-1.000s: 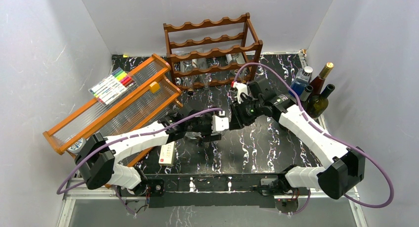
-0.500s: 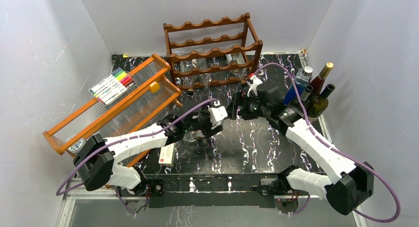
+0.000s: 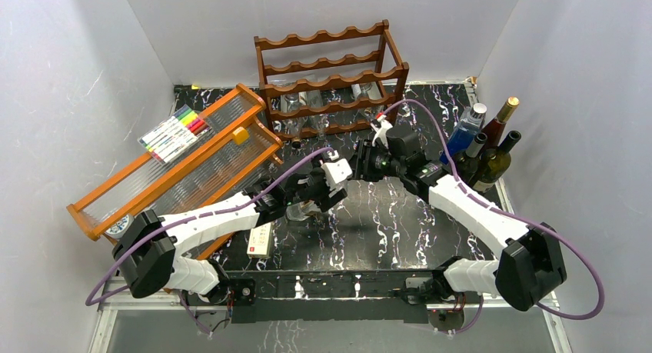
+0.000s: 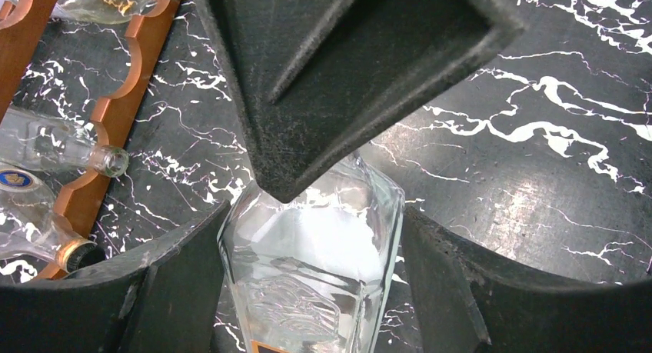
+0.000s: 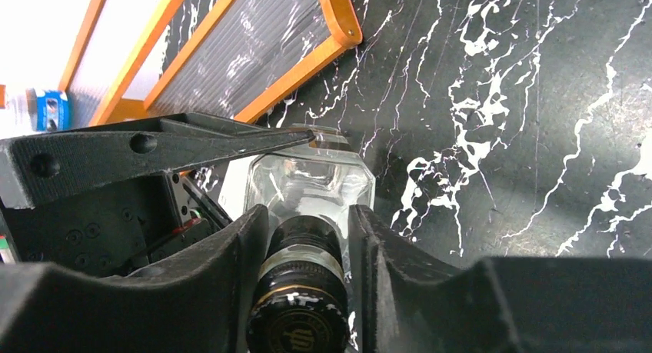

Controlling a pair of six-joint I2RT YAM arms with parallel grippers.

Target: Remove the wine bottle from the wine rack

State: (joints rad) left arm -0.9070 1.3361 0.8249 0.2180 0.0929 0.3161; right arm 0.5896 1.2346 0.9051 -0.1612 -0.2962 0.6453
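Observation:
A clear glass wine bottle (image 3: 300,211) with a dark capped neck is held in my left gripper over the black marble table, in front of the dark reddish-brown wine rack (image 3: 330,76). My left gripper (image 3: 307,205) is shut across the bottle's body (image 4: 315,253), with a finger touching each side. My right gripper (image 3: 360,167) is closing on the bottle's neck (image 5: 304,241), just behind the black cap (image 5: 298,322). The rack's scalloped rail (image 4: 115,114) and the clear bottles still lying in it (image 4: 54,138) show in the left wrist view.
An orange-framed tray with ribbed panels (image 3: 177,164) lies at the left, with a pack of markers (image 3: 175,131) on it. Several upright bottles (image 3: 488,141) stand at the right wall. A white box (image 3: 260,239) lies near the left arm.
The right wrist has swung round and shifted left and toward the rack. The left gripper has moved a little toward the rack with the bottle. The left grip looks unchanged.

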